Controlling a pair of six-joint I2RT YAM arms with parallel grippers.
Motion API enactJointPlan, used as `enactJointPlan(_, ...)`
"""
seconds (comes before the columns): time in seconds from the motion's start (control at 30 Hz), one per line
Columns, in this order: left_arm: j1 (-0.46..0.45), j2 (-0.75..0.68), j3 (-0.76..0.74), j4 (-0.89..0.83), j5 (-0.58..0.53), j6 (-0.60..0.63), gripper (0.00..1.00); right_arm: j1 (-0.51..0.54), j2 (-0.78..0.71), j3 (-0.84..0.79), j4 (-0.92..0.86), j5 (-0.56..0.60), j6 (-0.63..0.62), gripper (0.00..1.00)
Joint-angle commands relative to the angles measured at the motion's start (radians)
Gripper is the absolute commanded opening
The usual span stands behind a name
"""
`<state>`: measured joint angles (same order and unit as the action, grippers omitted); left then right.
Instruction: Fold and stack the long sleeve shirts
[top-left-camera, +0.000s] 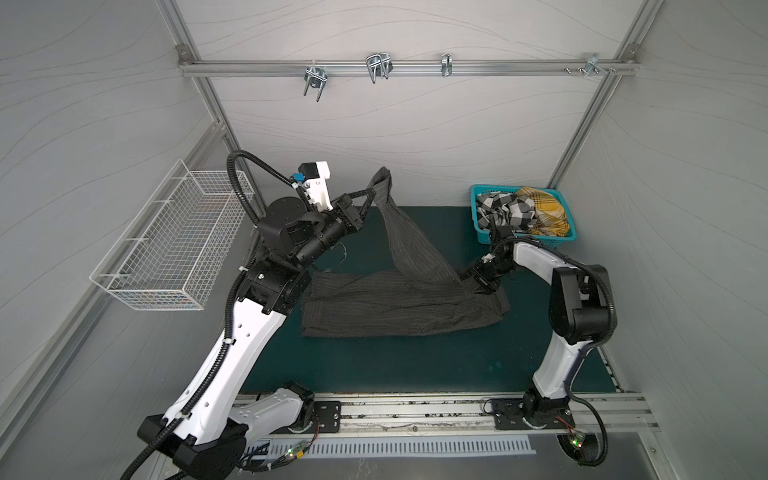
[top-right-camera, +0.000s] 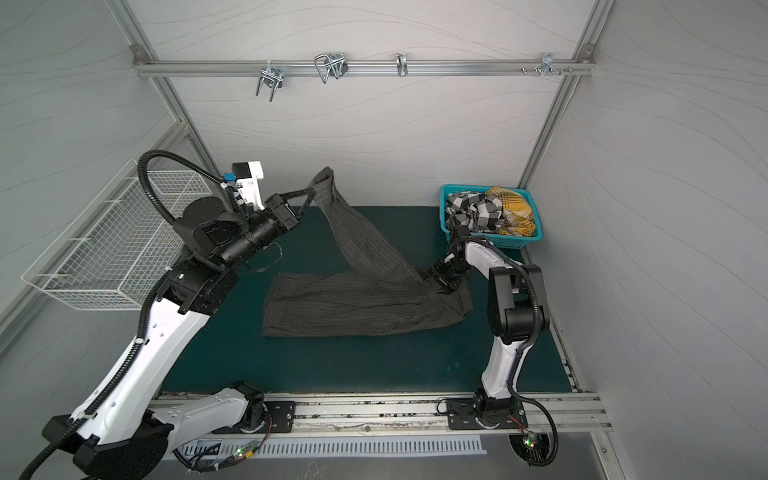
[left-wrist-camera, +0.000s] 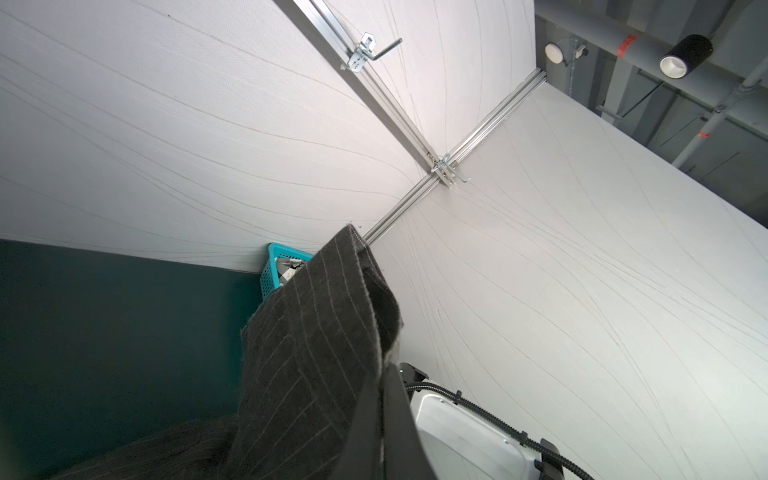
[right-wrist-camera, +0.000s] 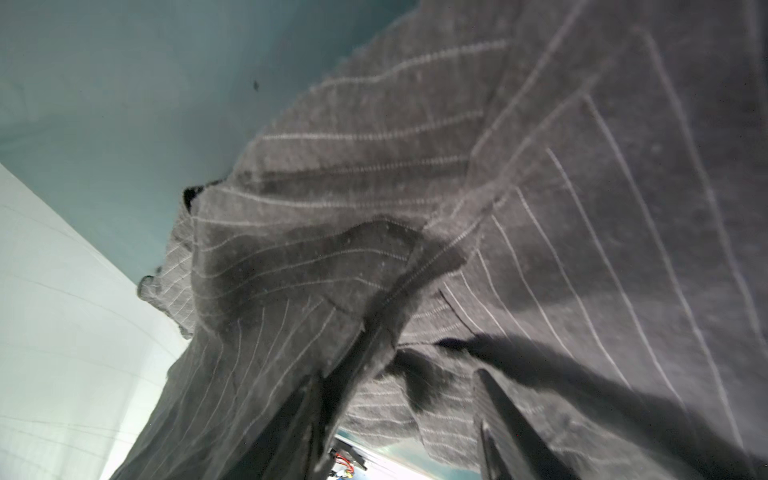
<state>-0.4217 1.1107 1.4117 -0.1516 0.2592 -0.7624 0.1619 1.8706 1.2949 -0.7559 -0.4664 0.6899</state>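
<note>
Charcoal pinstriped shirt (top-left-camera: 386, 303) lies across the middle of the green tabletop (top-left-camera: 395, 361), one sleeve raised near the back edge by the left tool (top-left-camera: 375, 192), clenched on it. The right tool (top-left-camera: 478, 286) straddles cloth at the shirt's right end; whether it grips cannot be told. A checked shirt (top-left-camera: 505, 210) and a yellow plaid shirt (top-left-camera: 544, 208) fill the teal basket (top-left-camera: 523, 239) in the back right corner.

Pinstriped shirt (top-left-camera: 395, 299) matt fuzzy cloth; teal basket (top-left-camera: 548, 237) plastic; rail (top-left-camera: 415, 68) metal

Pale wavy-lined walls (top-left-camera: 415, 137) enclose a dark green mat (top-left-camera: 395, 361).
</note>
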Motion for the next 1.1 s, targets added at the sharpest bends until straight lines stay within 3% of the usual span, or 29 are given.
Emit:
enactJointPlan(0.0,-0.008,-0.017,0.022,0.095,0.020,-0.019,0.00,0.001,0.028,0.007,0.045,-0.035,0.064,0.48)
enactJointPlan(0.33,-0.008,-0.038,0.006,0.112,0.018,-0.021,0.00,-0.012,0.091,0.013,0.122,-0.054,0.166,0.44)
enactJointPlan(0.5,-0.007,-0.048,-0.020,0.114,0.011,-0.029,0.00,-0.012,0.067,-0.012,0.178,-0.060,0.252,0.50)
enactJointPlan(0.63,-0.007,-0.053,-0.037,0.123,0.011,-0.040,0.00,-0.015,0.047,-0.019,0.191,-0.032,0.311,0.42)
enactJointPlan(0.73,-0.007,-0.060,-0.050,0.129,0.006,-0.046,0.00,-0.015,0.062,-0.021,0.222,-0.062,0.362,0.44)
enactJointPlan(0.83,-0.007,-0.065,-0.057,0.126,0.002,-0.048,0.00,-0.012,0.063,-0.018,0.223,-0.051,0.381,0.31)
enactJointPlan(0.93,-0.007,-0.075,-0.055,0.090,-0.039,-0.032,0.00,-0.023,0.056,-0.003,0.177,-0.021,0.359,0.04)
enactJointPlan(0.97,-0.005,-0.078,-0.050,0.052,-0.071,-0.026,0.00,-0.028,0.047,0.003,0.155,-0.009,0.341,0.00)
enactJointPlan(1.07,-0.006,-0.085,-0.039,-0.049,-0.183,-0.014,0.00,-0.041,0.009,0.015,0.086,0.021,0.274,0.00)
